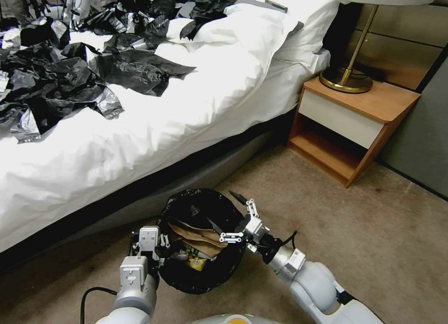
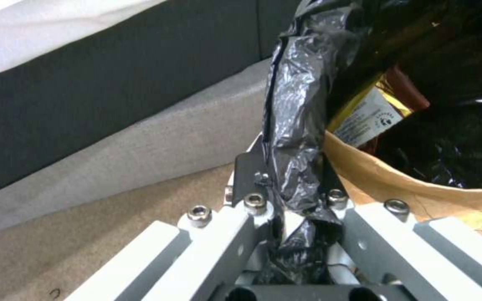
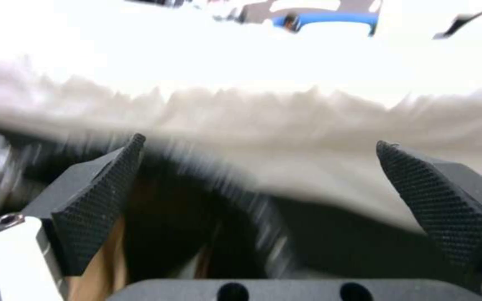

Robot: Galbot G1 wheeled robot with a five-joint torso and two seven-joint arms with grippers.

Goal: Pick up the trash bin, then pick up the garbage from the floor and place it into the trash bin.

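Through the head camera we are looking down at the round trash bin lined with a crinkly black bag (image 1: 201,242), which is sitting just beside the bed's grey base over the beige short-pile carpet floor (image 1: 364,230). Our left gripper (image 1: 156,249) is clamping the bin's rim on the side nearer our left arm. Our right gripper (image 1: 235,216) is hanging over the opposite side of the rim with its fingers spread wide and nothing between them. Inside the bin we are seeing garbage: a crumpled piece of brown paper (image 1: 198,237) lying above a yellow snack wrapper (image 1: 196,263). Behind the bin, the white-sheeted bed (image 1: 186,114) is carrying a heap of torn black plastic bags (image 1: 70,62), and a wooden nightstand with a white drawer (image 1: 354,123) is holding a brass lamp (image 1: 347,79).

In the left wrist view we are watching the left gripper (image 2: 288,188) pinching a fold of the black bag at the trash bin's rim (image 2: 299,125), closed tightly on it. The brown paper (image 2: 408,184) and a yellow wrapper with a white label (image 2: 366,117) are lying inside the bin, and the carpet floor (image 2: 113,225) is stretching beside it.

In the right wrist view we are seeing the right gripper (image 3: 263,200) standing wide open, its textured black pads (image 3: 98,200) well apart and empty, above the blurred dark bin opening (image 3: 224,234).
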